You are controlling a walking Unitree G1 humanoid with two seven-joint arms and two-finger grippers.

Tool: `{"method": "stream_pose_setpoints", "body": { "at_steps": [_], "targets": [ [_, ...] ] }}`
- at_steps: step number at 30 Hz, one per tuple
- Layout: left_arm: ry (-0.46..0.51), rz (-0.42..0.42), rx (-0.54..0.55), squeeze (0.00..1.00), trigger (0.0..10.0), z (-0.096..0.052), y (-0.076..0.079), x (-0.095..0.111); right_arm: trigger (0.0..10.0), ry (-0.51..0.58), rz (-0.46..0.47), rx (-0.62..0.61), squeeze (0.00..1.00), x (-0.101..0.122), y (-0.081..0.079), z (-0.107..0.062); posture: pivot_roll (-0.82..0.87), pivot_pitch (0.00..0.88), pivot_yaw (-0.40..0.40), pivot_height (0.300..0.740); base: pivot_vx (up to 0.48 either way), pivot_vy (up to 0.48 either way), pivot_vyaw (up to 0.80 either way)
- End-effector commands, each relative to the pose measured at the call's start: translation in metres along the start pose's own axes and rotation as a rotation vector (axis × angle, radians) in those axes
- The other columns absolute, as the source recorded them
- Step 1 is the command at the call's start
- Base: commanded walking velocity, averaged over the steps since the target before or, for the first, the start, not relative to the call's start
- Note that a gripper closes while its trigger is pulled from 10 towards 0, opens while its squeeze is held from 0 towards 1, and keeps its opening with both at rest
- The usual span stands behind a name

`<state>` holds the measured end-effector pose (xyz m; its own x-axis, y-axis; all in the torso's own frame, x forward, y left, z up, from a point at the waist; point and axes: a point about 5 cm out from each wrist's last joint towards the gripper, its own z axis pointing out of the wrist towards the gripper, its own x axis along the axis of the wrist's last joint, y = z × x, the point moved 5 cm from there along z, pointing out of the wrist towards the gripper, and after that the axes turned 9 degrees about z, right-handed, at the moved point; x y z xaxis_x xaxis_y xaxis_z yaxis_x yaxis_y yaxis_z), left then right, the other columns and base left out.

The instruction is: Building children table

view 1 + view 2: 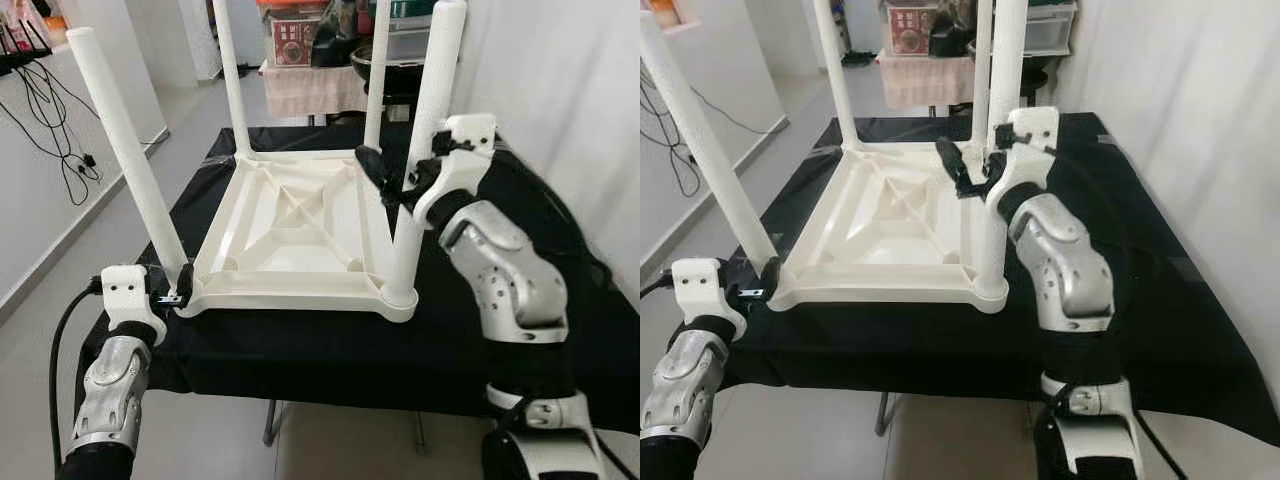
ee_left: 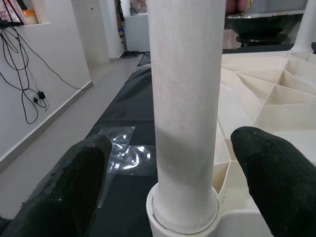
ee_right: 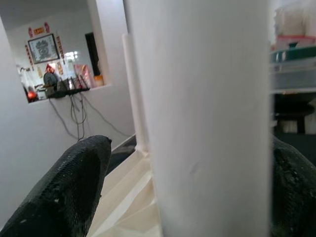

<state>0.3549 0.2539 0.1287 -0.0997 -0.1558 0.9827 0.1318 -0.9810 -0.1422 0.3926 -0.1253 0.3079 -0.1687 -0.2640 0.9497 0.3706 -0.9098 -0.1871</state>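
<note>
- White plastic makes up the whole children's table (image 1: 295, 225), which lies upside down on a black-covered desk (image 1: 330, 350), its ribbed underside facing up and all four legs standing in their corner sockets.
- At the desk's near-left corner, the left gripper (image 2: 170, 182) sits low at the foot of the near-left leg (image 1: 125, 150); its two black fingers (image 2: 74, 182) straddle the leg with a gap on each side (spread, not clamping anything).
- This leg leans outward to the left in the head views, but I judge that to be only perspective; it is seated in its socket (image 2: 182, 215).
- Further right, the far legs (image 1: 232, 75) rise from the back corners of the tabletop, toward the desk's far edge.
- At the near-right corner, the right gripper (image 1: 395, 180) reaches the near-right leg (image 1: 425, 130) partway up; in the wrist view its fingers (image 3: 69, 187) flank the leg closely, but whether they press on it I cannot tell.
- Risks from here: pushing sideways on a tall leg could lever it out of its socket, or slide the light table across the smooth cloth toward the near edge.
- Closing on the near-left leg off-centre could let it slip between the fingers.
</note>
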Motion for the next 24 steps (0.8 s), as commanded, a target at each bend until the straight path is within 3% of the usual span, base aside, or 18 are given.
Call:
{"method": "stream_pose_setpoints", "body": {
  "at_steps": [1,8,12,20,24],
  "targets": [
    [-0.037,0.015,0.02,0.0,10.0,0.0,-0.013,-0.009,10.0,0.019,-0.017,-0.011,0.0,0.007,0.005,0.001,-0.11,0.003,0.026,0.74,0.0,0.0,0.0],
    [-0.067,0.004,0.015,0.0,10.0,0.005,-0.02,-0.015,10.0,0.042,-0.038,-0.012,0.0,0.021,0.008,0.002,-0.13,0.028,0.026,0.74,0.0,0.0,0.0],
    [-0.043,0.005,-0.053,0.0,10.0,0.021,-0.008,-0.003,10.0,0.05,-0.062,-0.013,0.0,0.032,0.012,-0.001,-0.15,0.058,0.024,0.74,0.0,0.0,0.0],
    [0.003,0.014,-0.106,0.0,10.0,0.041,0.001,0.018,10.0,0.041,-0.091,-0.011,0.0,0.047,0.019,-0.006,-0.18,0.097,0.019,0.74,0.0,0.0,0.0],
    [0.005,0.003,-0.119,0.0,10.0,0.044,0.005,0.019,10.0,0.023,-0.103,-0.008,0.0,0.051,0.019,-0.008,-0.18,0.1,0.02,0.74,0.0,0.0,0.0]
  ]
}}
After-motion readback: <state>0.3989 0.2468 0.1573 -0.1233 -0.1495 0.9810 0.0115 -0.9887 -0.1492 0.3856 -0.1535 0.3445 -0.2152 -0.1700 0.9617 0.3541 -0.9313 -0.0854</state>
